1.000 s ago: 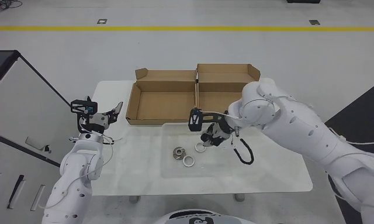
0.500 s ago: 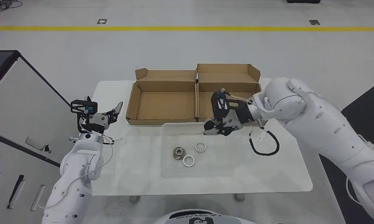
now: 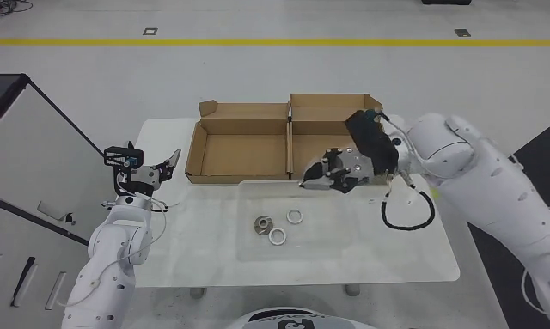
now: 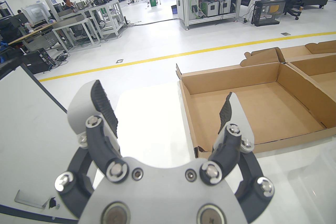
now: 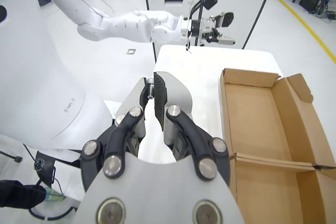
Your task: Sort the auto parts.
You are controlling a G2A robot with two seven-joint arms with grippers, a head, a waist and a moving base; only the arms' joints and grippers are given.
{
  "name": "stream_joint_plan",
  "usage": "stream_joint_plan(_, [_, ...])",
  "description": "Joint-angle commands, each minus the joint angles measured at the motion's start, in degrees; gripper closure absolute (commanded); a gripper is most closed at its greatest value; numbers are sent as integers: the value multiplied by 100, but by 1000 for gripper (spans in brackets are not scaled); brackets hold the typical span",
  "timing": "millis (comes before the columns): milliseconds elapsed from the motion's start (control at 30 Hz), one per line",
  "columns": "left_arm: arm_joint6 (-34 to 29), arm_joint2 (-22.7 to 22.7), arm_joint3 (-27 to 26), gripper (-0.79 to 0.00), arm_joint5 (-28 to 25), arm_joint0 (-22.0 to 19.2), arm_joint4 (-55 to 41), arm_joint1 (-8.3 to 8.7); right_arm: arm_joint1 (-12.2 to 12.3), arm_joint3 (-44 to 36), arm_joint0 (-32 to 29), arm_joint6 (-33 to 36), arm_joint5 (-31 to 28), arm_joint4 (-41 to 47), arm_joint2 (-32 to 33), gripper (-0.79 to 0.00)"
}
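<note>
- My right jaws are pinching a bolt (image 5: 150, 89) between the pads. Its long axis runs along the pads, out toward the tips.
- These jaws point toward my left and hang at the front wall of the right box (image 3: 331, 127), close to the wall it shares with the left box (image 3: 236, 153).
- I judge the bolt to be at or just short of that front wall, not over a box floor. The drop therefore turns on shifting away from my body first. Which box it belongs in I cannot tell.
- On the surface (image 3: 387, 243), closer to my body, lie a hub (image 3: 260, 223), a white ring (image 3: 295, 216) and a second ring (image 3: 277, 236). All three are nearer my right jaws than my left.
- My left jaws are spread and empty above the surface's left edge, near the left box's outer wall and well apart from the parts.
</note>
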Motion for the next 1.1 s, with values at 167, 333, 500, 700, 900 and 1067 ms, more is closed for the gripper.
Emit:
stream_joint_plan(167, [0, 0, 0, -785, 0, 0, 0, 0, 67, -476, -525, -840, 0, -242, 571, 0])
stream_joint_plan(333, [0, 0, 0, -785, 0, 0, 0, 0, 72, -815, -851, -1531, 0, -525, 825, 0])
stream_joint_plan(500, [0, 0, 0, -785, 0, 0, 0, 0, 33, -1145, -1047, -2607, 0, -1013, 983, 0])
stream_joint_plan(700, [0, 0, 0, -785, 0, 0, 0, 0, 24, -1364, -1124, -4341, 0, -2253, 883, 0])
stream_joint_plan(900, [0, 0, 0, -785, 0, 0, 0, 0, 129, -1334, -872, -6944, 0, -4384, 493, 0])
stream_joint_plan(1067, [0, 0, 0, -785, 0, 0, 0, 0, 294, -1201, -644, -8365, 0, -5815, 195, 0])
